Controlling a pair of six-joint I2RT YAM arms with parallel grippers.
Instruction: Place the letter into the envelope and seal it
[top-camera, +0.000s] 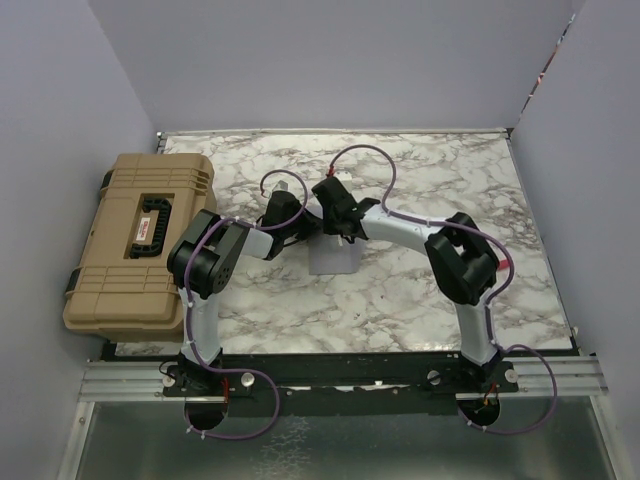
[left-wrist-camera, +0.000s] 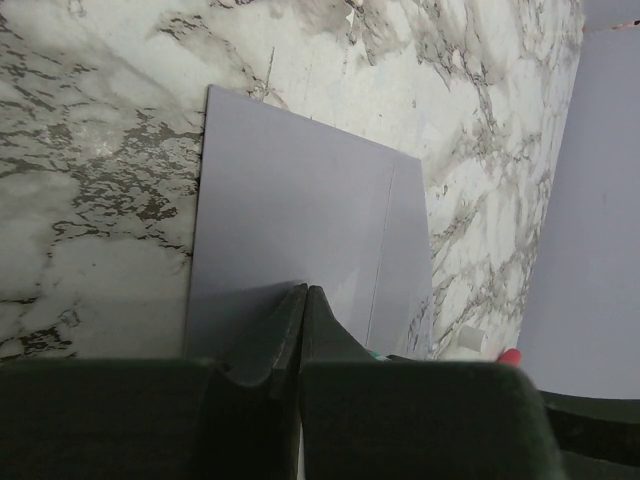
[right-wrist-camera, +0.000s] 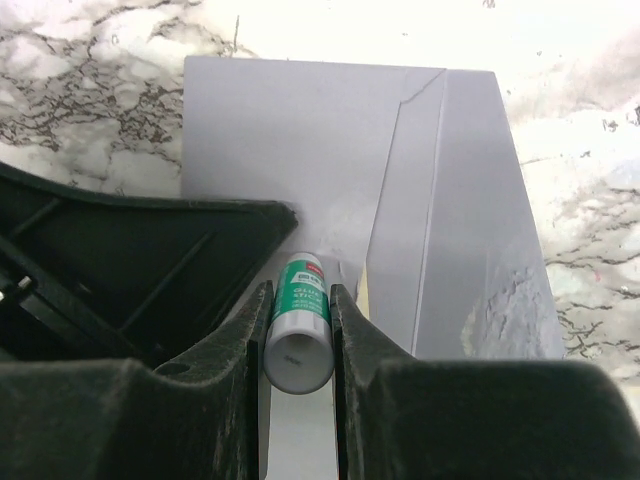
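The envelope (top-camera: 335, 262) lies flat on the marble table (top-camera: 430, 300), in the middle, right in front of both arms. It is plain light grey. The two arms lean in from each side and meet over its far edge. From the left wrist view, the left gripper (left-wrist-camera: 306, 292) has its two fingers pressed tight together with no gap and nothing between them. Its tips sit right on the grey envelope (left-wrist-camera: 290, 220), well in from the near edge of the paper, and they look like they touch it. A fold line runs down the right part of the envelope. From the right wrist view, the right gripper (right-wrist-camera: 300, 288) is closed most of the way, because it holds a small green and white glue stick (right-wrist-camera: 298, 325) between its fingers. The stick points forward at the envelope (right-wrist-camera: 300, 130), and its front end is over the paper, well in from the near edge. The dark left gripper sits just beside it on the left. A big tan hard case (top-camera: 110, 270) sits at the left side of the table, well apart from the envelope.
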